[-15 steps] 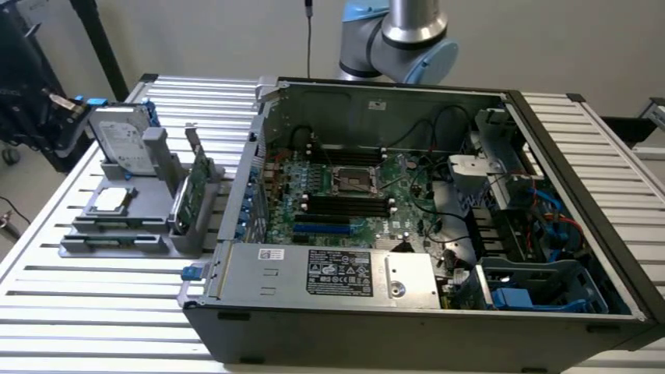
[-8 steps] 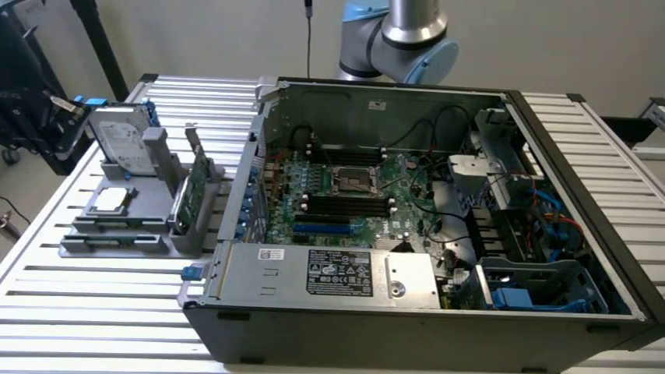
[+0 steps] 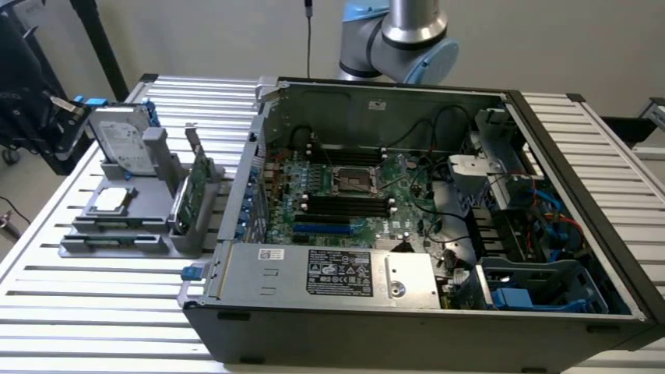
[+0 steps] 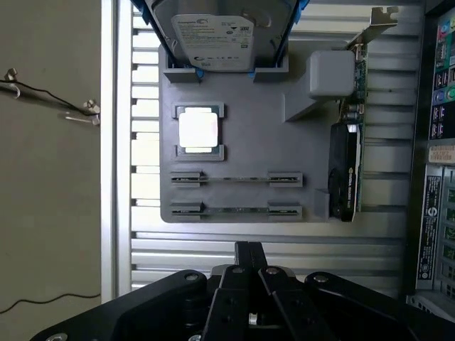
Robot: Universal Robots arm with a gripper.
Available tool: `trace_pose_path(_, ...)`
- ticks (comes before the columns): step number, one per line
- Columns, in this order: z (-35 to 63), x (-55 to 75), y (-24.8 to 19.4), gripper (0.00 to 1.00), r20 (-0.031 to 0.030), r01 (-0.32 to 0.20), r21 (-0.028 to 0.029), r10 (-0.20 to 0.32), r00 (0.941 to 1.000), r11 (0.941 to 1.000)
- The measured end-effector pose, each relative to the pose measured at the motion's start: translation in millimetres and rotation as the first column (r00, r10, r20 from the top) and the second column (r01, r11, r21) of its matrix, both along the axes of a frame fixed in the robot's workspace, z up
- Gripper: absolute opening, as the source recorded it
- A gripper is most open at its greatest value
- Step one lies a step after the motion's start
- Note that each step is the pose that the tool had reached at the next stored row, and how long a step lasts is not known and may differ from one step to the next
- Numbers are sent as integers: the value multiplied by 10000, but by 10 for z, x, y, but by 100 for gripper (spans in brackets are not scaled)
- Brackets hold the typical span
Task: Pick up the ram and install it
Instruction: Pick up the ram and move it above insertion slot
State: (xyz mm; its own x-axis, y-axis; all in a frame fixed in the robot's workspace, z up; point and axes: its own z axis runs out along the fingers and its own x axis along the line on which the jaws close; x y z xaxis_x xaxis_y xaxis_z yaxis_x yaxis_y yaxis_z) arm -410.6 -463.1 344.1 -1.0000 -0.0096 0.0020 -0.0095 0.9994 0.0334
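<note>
Barely begun: the ram is not yet picked up.
My pincer is shut and empty, hanging over the worktop just beside the grey tray. The ram lies untouched in the tray's clips, a second stick behind it. The motherboard's black slots look empty to me, so I judge that pick and install both remain.

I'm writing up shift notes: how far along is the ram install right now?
Done: nothing visible yet. Both ram sticks lie in the gray holder, and the motherboard's black slots look empty. In hand: nothing. The gripper is shut with nothing in it and hovers over the slatted table just off the holder's edge nearest the sticks. Left: the whole pickup and the seating in a slot.
</note>
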Motion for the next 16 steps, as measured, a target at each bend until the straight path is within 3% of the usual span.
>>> trace_pose_path(8,-33,-13,-11,11,7,-101,0,101,9999,9999)
trace_pose_path(12,-80,-16,-10,11,12,-786,15,786,9969,9969)
trace_pose_path(16,-122,-16,-10,11,16,-1502,15,1502,9887,9887)
